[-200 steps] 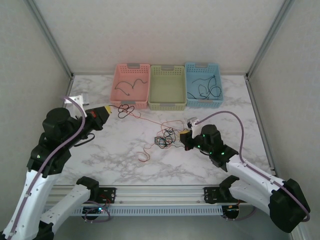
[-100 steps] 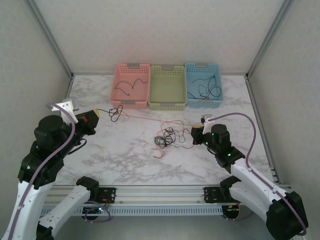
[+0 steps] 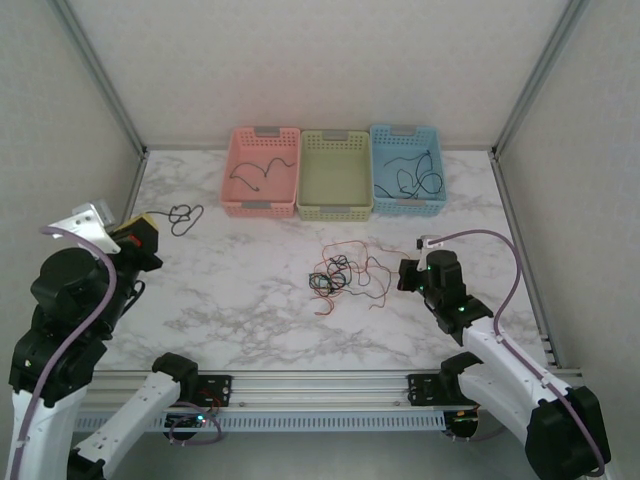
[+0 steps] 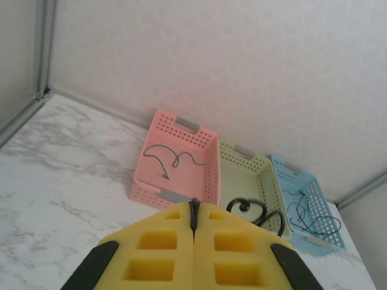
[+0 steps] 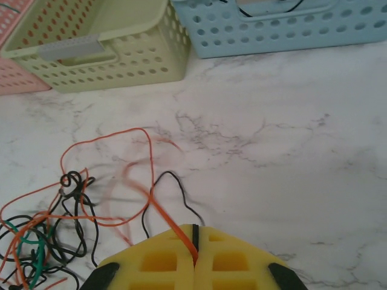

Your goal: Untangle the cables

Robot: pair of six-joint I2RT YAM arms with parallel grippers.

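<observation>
Partway there — left hand (image 3: 140,236) clamped on a black cable (image 3: 185,215) hanging clear of the tangle (image 3: 338,272), right hand (image 5: 195,232) pinching an orange cable (image 5: 162,213). The tangle sits mid-desk (image 3: 240,300) — pink basket (image 3: 262,205) and blue basket (image 3: 408,205) already hold sorted ones.

A lab test booth: white panelled walls (image 3: 300,60), aluminium posts (image 3: 95,70), marble-patterned table (image 3: 230,290).

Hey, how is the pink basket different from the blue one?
The pink basket stands at the left end of the row, the blue basket at the right end. The pink basket holds a sparse black cable; the blue basket holds a denser bunch of black cables. Both are perforated, with grey tabs.
</observation>
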